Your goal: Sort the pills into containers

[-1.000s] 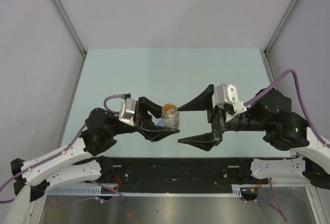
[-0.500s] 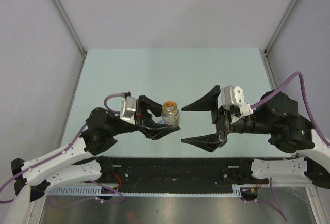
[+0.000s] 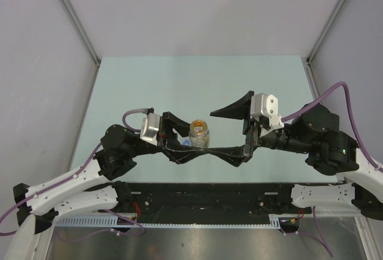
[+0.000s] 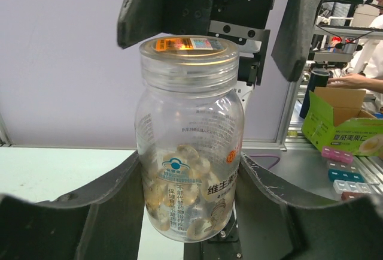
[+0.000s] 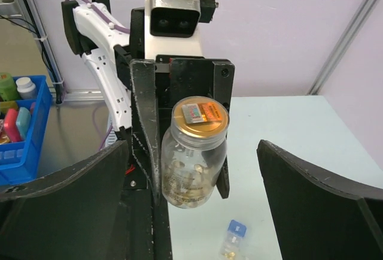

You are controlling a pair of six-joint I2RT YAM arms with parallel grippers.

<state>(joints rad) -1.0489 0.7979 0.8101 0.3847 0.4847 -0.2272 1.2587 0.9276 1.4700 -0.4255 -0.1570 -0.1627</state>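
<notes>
My left gripper point(image 3: 190, 138) is shut on a clear round jar point(image 3: 199, 133) with a gold lid and holds it upright above the table. The left wrist view has the jar point(image 4: 190, 146) pinched between both fingers point(image 4: 108, 212), with pale tan pills point(image 4: 185, 212) heaped in its bottom. My right gripper point(image 3: 213, 132) stands wide open just right of the jar, not touching it. In the right wrist view the jar point(image 5: 194, 158) hangs ahead of the spread jaws. A small vial point(image 5: 233, 239) with a blue cap lies on the table below, with orange-tan pills point(image 5: 228, 250) inside.
The pale green table point(image 3: 179, 80) is walled by grey panels on three sides. Off the table, a blue bin point(image 5: 18, 146) of bottles shows in the right wrist view. A green carton point(image 4: 344, 125) and pill boxes show in the left wrist view.
The right gripper drew back to the right, then came left again towards the jar and turned, its jaws a little wider. The left gripper and jar barely moved.
</notes>
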